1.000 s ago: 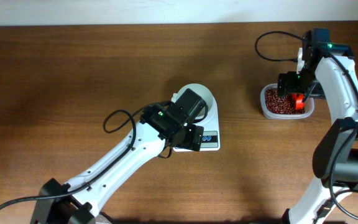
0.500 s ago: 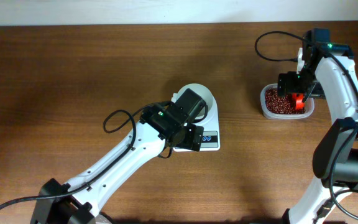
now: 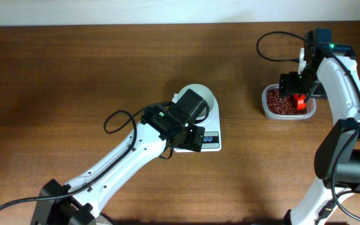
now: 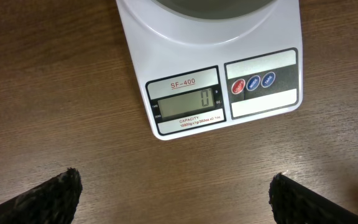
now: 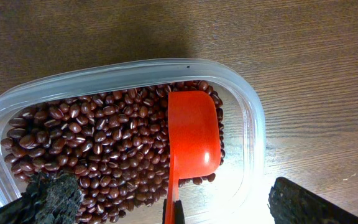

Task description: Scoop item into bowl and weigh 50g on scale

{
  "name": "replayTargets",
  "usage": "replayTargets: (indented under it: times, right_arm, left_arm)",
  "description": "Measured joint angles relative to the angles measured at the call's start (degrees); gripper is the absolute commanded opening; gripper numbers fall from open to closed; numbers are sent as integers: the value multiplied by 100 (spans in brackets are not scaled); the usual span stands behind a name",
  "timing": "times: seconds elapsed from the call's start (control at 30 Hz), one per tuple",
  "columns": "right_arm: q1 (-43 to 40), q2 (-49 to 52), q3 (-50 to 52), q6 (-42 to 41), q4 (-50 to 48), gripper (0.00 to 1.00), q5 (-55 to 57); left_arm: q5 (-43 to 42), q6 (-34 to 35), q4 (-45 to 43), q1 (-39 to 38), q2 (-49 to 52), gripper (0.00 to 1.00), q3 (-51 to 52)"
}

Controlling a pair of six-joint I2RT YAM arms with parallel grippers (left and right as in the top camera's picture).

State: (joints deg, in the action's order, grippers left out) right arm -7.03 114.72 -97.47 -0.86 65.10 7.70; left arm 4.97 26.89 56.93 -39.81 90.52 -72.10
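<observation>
Left fingers (image 4: 179, 198): spread wide, holding nothing, poised over surface (image 4: 55, 93) just in front of scale (image 4: 210, 74). Display reads 0. Bowl (image 3: 209, 95) on scale, mostly hidden under left arm.

Beans (image 5: 92, 143) in clear tub (image 5: 104, 70), well right of scale. Red scoop (image 5: 194, 130) rests on beans.

Right fingers (image 5: 179, 200): wide apart, scoop handle between them, not clamped.

Change over last second: none visible, both arms static. Likely a pause. Scale looks zeroed, scooping not yet begun.
</observation>
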Motion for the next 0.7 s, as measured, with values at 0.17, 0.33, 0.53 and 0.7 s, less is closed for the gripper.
replayTargets:
  times: [0.17,0.33,0.53,0.7]
  right_arm:
    - [0,0,0,0,0,99,0]
    - [0,0,7,9,-411,85,-2]
    - [0,0,7,-7,-286,45,-48]
    - [35,0,4,155,-144,68,-31]
  left_arm:
    - [0,0,0,0,2,99,0]
    - [2,2,-2,0,0,99,0]
    - [0,0,-2,0,2,99,0]
    - [0,0,0,0,2,99,0]
